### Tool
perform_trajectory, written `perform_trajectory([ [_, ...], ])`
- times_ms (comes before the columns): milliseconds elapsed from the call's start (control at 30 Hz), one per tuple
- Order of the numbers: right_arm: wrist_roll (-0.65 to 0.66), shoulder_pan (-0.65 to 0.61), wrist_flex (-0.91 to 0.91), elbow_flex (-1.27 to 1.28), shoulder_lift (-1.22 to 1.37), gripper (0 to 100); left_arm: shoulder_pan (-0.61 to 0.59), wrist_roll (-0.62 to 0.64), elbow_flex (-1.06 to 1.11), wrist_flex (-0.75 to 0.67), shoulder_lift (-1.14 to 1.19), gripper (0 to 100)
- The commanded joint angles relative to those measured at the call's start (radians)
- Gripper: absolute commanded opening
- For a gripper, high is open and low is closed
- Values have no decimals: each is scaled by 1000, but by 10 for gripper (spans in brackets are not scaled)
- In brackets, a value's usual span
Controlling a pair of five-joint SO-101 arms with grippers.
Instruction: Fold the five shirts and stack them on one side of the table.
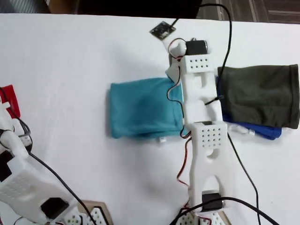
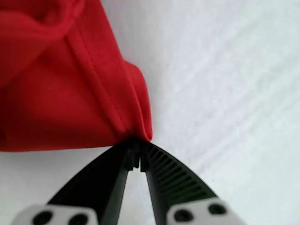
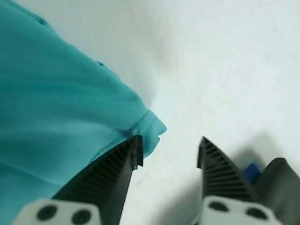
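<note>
The white table [image 1: 70, 70] carries a folded teal shirt [image 1: 140, 108] lying flat. One hemmed corner touches a finger of the right gripper [image 3: 168, 152], and the rest spreads away to that finger's side. Near the gripper's other side, a blue shirt [image 1: 265, 131] lies on the table beneath an olive shirt [image 1: 260, 93] that covers most of it. A red shirt [image 2: 61, 79] rests on the table at the tip of the left gripper [image 2: 136, 159], its corner apparently nipped there.
</note>
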Motion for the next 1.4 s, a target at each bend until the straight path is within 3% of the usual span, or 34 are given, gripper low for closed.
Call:
perform_trajectory([
  [0, -40, 5, 25, -48, -140, 244, -9, 5, 10, -26, 15, 27],
  [233, -292, -70, 27, 236, -294, 204, -9, 5, 10, -26, 15, 27],
  [500, -414, -145, -94, 545, -303, 205, -11, 5, 10, -26, 15, 27],
  [767, -417, -107, -294, 824, -351, 205, -11, 5, 10, -26, 15, 27],
  [1100, -417, -99, -225, 842, -578, 205, -11, 5, 10, -26, 15, 27],
  [1367, -493, -39, -329, 934, -487, 211, -11, 5, 10, -26, 15, 27],
])
